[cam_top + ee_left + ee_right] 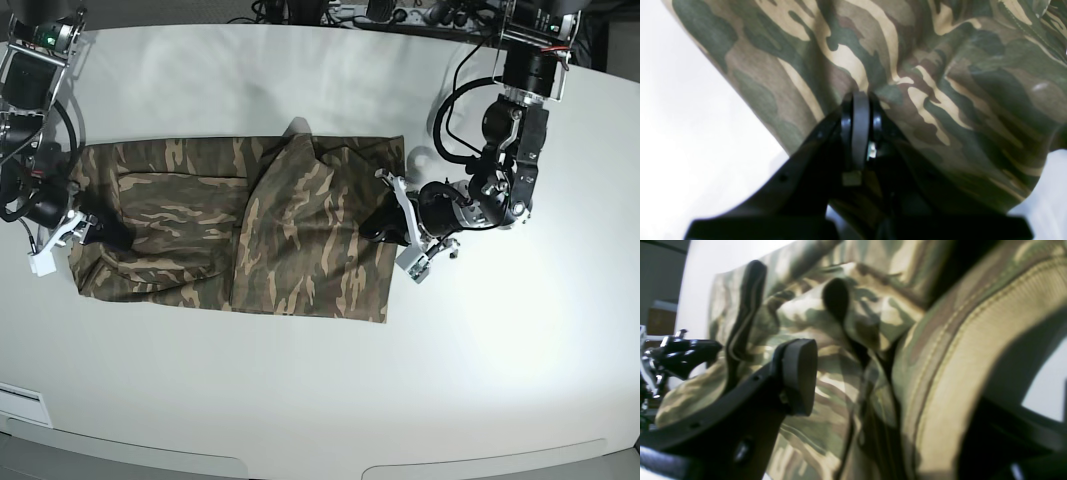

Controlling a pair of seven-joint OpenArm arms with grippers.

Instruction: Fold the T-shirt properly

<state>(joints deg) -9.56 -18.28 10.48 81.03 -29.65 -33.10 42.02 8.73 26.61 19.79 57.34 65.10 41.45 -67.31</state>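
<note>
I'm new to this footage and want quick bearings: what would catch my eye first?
The camouflage T-shirt dominates, spread partly folded across the middle of the white table. A black arm works at each end: the left gripper has its jaws shut on the shirt's edge, and the right gripper sits open-jawed at the tan collar.

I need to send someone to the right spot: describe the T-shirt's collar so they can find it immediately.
On the white table lies the camouflage T-shirt. At the end where the right claw is, the collar sits right beside that claw. It is the only plain tan ribbed band with a stitched edge; everything around it is patterned.
</note>
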